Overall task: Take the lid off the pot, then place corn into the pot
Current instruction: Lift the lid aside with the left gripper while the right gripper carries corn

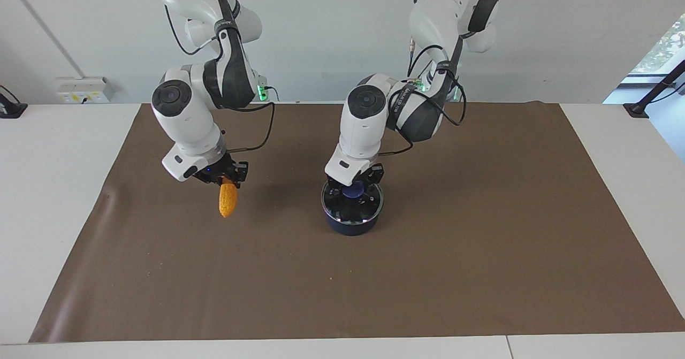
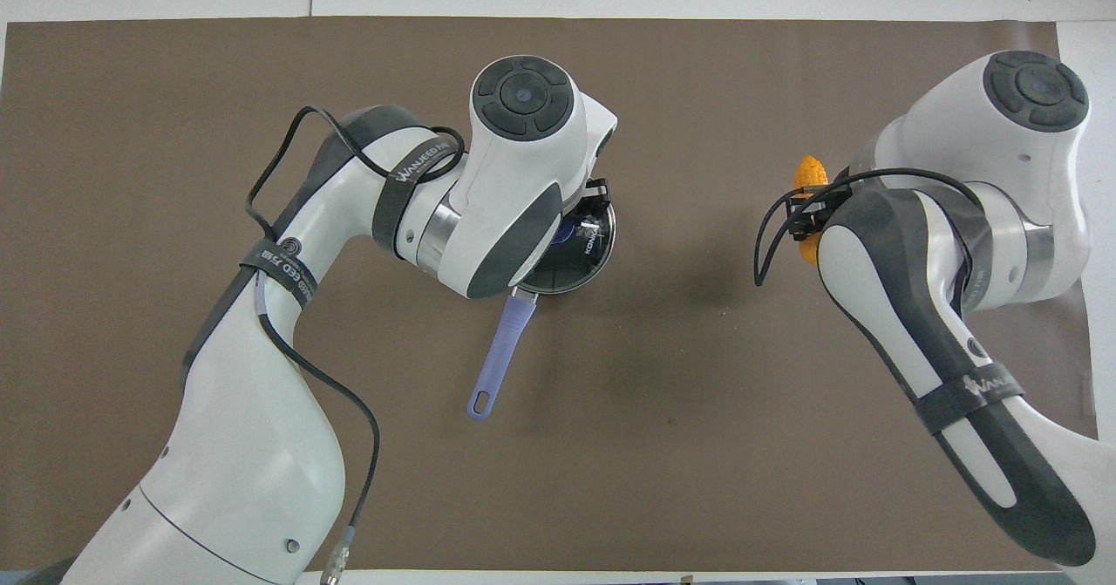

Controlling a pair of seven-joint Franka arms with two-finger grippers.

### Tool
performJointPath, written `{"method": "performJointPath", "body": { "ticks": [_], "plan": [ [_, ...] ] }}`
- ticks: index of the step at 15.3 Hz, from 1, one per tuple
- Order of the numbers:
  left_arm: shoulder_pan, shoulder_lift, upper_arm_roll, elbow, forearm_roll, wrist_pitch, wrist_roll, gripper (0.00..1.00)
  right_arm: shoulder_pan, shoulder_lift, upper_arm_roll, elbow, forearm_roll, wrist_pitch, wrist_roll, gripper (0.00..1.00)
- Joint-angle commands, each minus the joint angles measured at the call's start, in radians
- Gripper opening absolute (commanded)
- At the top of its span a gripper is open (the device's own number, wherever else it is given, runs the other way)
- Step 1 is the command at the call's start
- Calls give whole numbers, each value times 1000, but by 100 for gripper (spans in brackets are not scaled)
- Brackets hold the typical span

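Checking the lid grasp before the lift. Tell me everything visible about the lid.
The lid is a round clear glass disc with a metal rim and a blue knob at its centre. It sits flat on the pot, as wide as it, mid-mat. The left tool is shut on the knob; the lid is not yet lifted.

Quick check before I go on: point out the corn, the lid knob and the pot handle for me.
corn [image 1: 227, 203]: facing view, middle of the cob hanging below the right tool.
lid knob [image 1: 352, 191]: facing view, blue top of the knob.
pot handle [image 2: 499, 354]: overhead view, midway along the light blue handle.
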Motion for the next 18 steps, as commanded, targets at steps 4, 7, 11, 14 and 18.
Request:
{"method": "performJointPath", "body": {
  "ticks": [4,7,11,14,18],
  "plan": [
    [15,-116,12,-15,-29,-71,-5,8,40,16,18,67,10,-23,28,0],
    [81,-173,9,-16,-35,-159,45,5,143,47,19,160,10,-28,196,0],
    [235,-230,12,-33,-45,-297,299,4,217,67,19,180,79,-2,325,0],
    [390,-256,14,-91,-45,-301,538,1,263,123,21,245,87,17,414,0],
    [553,-351,18,-328,-42,-114,789,0,384,297,19,401,78,21,575,0]
  ]
}}
